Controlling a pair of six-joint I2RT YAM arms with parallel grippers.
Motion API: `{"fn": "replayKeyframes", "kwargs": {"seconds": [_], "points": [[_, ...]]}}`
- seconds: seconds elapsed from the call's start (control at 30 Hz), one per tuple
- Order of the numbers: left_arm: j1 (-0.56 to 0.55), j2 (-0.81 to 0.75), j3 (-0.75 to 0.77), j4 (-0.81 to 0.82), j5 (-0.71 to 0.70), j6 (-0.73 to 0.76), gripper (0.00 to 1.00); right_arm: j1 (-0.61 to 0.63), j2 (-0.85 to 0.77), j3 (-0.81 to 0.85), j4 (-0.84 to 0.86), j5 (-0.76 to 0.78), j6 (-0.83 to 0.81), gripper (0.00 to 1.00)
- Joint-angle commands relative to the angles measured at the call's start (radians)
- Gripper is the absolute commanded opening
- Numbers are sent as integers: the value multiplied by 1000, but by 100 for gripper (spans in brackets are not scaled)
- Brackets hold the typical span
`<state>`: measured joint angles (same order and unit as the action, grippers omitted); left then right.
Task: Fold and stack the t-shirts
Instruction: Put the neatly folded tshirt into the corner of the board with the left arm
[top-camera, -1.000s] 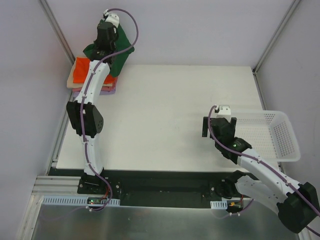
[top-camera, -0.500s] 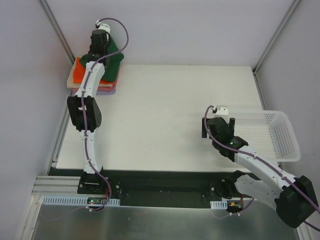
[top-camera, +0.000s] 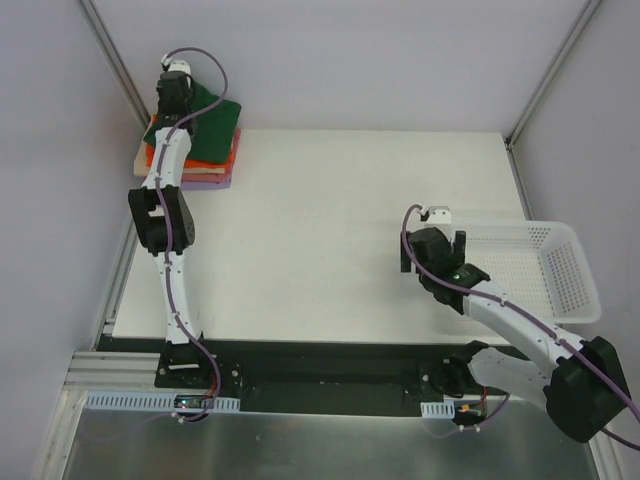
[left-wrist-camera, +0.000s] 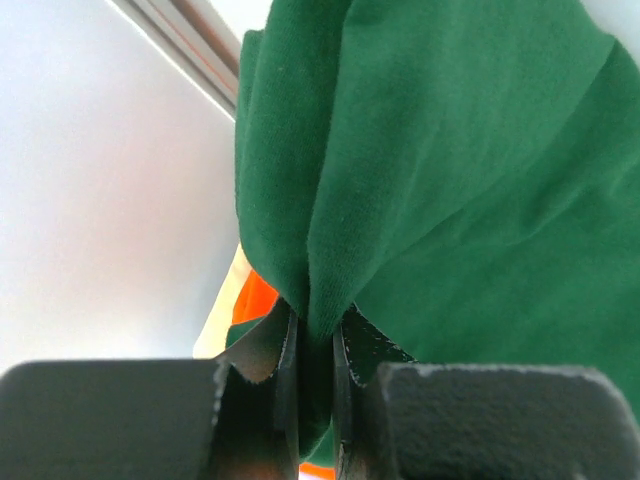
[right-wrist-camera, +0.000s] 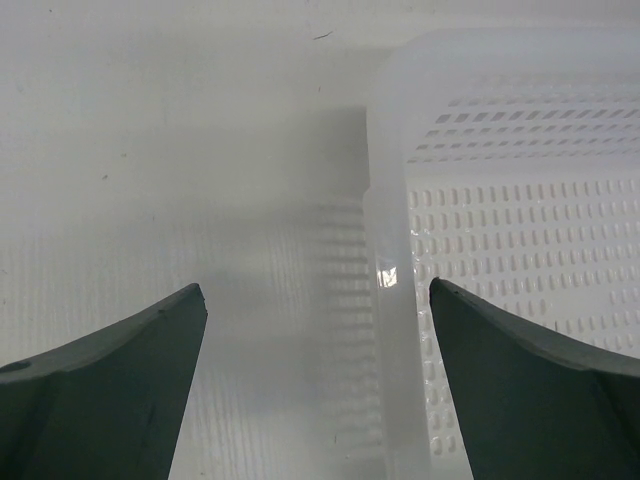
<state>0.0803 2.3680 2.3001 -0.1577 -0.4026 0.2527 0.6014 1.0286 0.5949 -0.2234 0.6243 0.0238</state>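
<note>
The dark green t-shirt (top-camera: 205, 112) lies on a stack of folded shirts at the table's far left corner, over the orange shirt (top-camera: 205, 152), with pink and lavender layers (top-camera: 212, 177) below. My left gripper (top-camera: 170, 95) is shut on a fold of the green shirt (left-wrist-camera: 430, 180) at the stack's far left side; orange cloth (left-wrist-camera: 255, 298) and a beige edge show beneath. My right gripper (top-camera: 432, 245) is open and empty, above the left rim of the white mesh basket (right-wrist-camera: 392, 300).
The white mesh basket (top-camera: 545, 270) stands at the table's right edge. Grey walls and metal frame posts (top-camera: 115, 60) close in behind the stack. The white table top (top-camera: 340, 230) spreads between the arms.
My left gripper has carried the green shirt left and down, laying it flatter over the stack. My right gripper has stayed nearly still beside the basket.
</note>
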Motion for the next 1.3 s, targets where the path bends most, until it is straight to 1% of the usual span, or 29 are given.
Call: {"fn": "replayKeyframes", "kwargs": {"seconds": [0.0,0.07,0.1,0.13,0.17,0.23,0.27,0.3,0.33,0.37,0.43,0.47,0.5,0.73,0.77,0.87,0.9,0.93,1.0,1.03,1.17,1.2,1.27], "points": [[36,31,67,38,42,-52,0,-3,30,59,-22,23,25,96],[44,53,79,38,45,-59,0,-3,48,72,-25,22,27,96],[49,59,82,37,45,-62,2,-2,59,80,-27,22,30,96],[52,60,84,37,39,-59,6,-3,68,86,-31,18,33,96],[55,62,85,38,33,-61,14,-2,77,91,-31,15,33,96],[65,59,82,38,30,-56,22,-2,90,95,-36,11,41,96],[70,56,82,38,19,-58,30,-3,93,98,-37,9,42,96],[73,50,81,40,5,-61,41,-3,93,100,-40,11,44,96],[76,42,79,38,-13,-69,47,-3,91,98,-42,11,45,96],[79,25,72,38,-25,-76,56,-3,87,97,-42,11,45,96],[78,-9,52,38,-35,-89,78,-2,74,97,-45,12,42,96],[79,-30,44,38,-39,-102,91,-3,70,98,-48,14,39,96],[79,-50,35,37,-44,-116,99,-2,65,105,-54,14,38,96],[78,-162,-19,1,-32,-197,99,0,15,97,-83,0,56,96],[79,-182,-36,-12,-13,-217,99,0,5,92,-85,-5,57,96],[78,-294,-149,-51,132,-318,99,-2,-34,86,-85,-6,56,96],[75,-340,-200,-63,169,-363,99,-2,-50,85,-85,-14,51,96],[72,-419,-264,-68,200,-412,99,-2,-68,83,-85,-17,51,96],[55,-550,-384,-68,272,-460,99,-3,-102,79,-90,-34,53,96],[43,-609,-443,-66,274,-483,99,-2,-123,69,-85,-35,56,96],[-36,-882,-736,-68,196,-587,99,-3,-191,25,-64,-57,94,96],[-68,-942,-807,-66,193,-605,99,-2,-209,10,-48,-73,93,96],[-149,-1068,-977,-68,127,-667,99,-3,-237,-16,-16,-106,81,96]]}}
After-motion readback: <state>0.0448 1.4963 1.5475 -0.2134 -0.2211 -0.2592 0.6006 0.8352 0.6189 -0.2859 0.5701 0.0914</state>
